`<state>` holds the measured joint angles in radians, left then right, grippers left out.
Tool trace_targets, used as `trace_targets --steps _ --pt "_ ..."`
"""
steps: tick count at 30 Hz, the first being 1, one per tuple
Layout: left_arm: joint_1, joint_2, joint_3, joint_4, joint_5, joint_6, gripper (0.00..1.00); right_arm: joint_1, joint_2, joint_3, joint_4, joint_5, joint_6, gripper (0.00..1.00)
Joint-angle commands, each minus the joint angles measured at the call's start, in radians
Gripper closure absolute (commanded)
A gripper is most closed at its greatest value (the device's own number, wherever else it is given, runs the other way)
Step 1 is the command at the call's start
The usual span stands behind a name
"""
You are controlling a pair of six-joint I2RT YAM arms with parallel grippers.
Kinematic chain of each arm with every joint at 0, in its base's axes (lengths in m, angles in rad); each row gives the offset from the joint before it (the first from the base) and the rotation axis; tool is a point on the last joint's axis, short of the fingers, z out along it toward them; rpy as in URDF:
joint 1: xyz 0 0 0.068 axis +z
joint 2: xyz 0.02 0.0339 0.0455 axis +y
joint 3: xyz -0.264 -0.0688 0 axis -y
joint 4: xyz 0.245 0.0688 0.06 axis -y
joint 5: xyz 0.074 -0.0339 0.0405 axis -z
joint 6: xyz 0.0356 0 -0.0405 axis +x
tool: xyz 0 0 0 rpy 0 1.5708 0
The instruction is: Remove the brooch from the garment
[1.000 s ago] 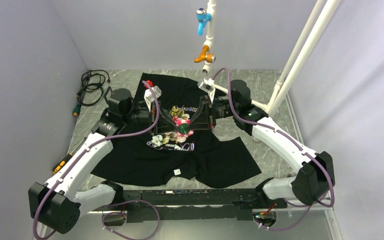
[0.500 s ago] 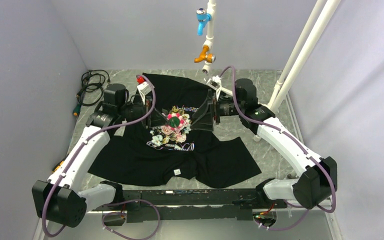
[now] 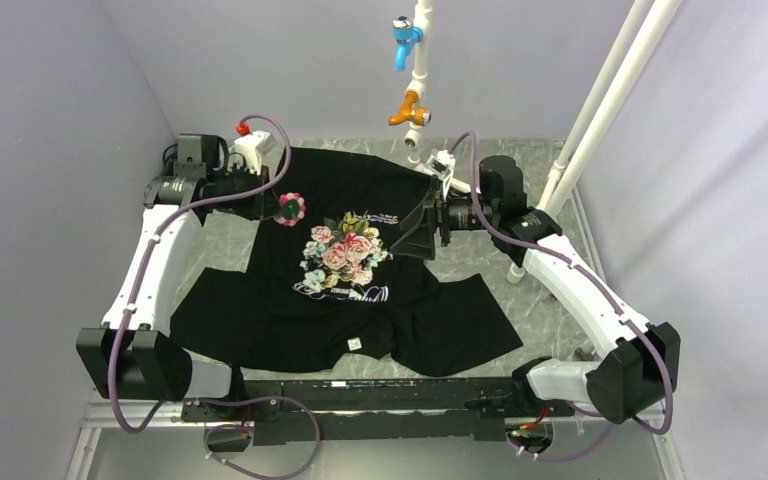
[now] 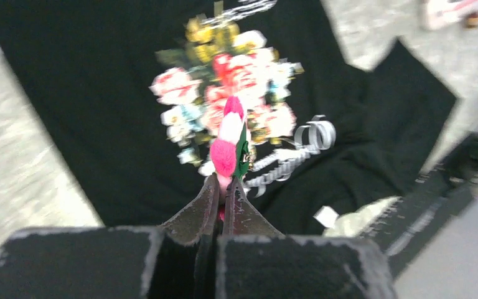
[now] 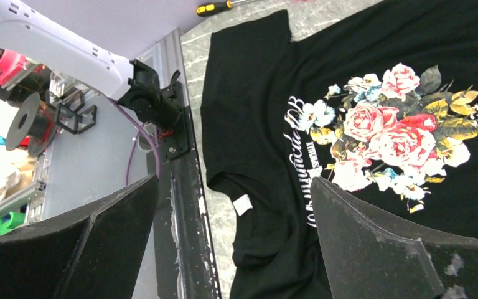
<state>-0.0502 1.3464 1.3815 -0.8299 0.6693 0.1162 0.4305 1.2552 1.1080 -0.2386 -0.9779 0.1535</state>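
Observation:
The garment (image 3: 430, 320), a black T-shirt with a rose print, lies flat on the table and also fills the left wrist view (image 4: 68, 93) and the right wrist view (image 5: 255, 93). My left gripper (image 3: 278, 208) is shut on the brooch (image 3: 289, 208), a pink flower pin with green backing. It holds the brooch in the air over the shirt's back left part, clear of the print. In the left wrist view the brooch (image 4: 227, 146) sticks up from the closed left gripper (image 4: 224, 180). My right gripper (image 3: 422, 230) hangs open and empty over the shirt's right side, its fingers wide apart around (image 5: 233, 180).
A white pipe frame (image 3: 600, 110) with blue and orange taps (image 3: 410, 70) stands at the back right. Black cables (image 3: 182, 170) lie in the back left corner. A screwdriver (image 5: 221, 6) lies left of the shirt. A white label (image 3: 355, 344) marks the shirt's near edge.
The left gripper has carried the brooch off the rose print and away to the back left. The right gripper has opened wide and drawn back to the right.

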Motion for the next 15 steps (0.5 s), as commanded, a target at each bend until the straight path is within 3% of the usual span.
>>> trace_targets --steps 1,8,15 --pt "0.001 0.015 0.060 -0.022 -0.387 0.072 1.00 -0.006 -0.029 0.044 -0.051 0.024 -0.084 0.06" --pt "-0.008 0.149 0.130 0.055 -0.841 0.149 1.00 -0.013 -0.026 0.039 -0.097 0.028 -0.144 0.05" --pt "-0.027 0.290 0.166 0.148 -1.046 0.237 1.00 -0.019 -0.016 0.040 -0.130 0.055 -0.191 0.05"
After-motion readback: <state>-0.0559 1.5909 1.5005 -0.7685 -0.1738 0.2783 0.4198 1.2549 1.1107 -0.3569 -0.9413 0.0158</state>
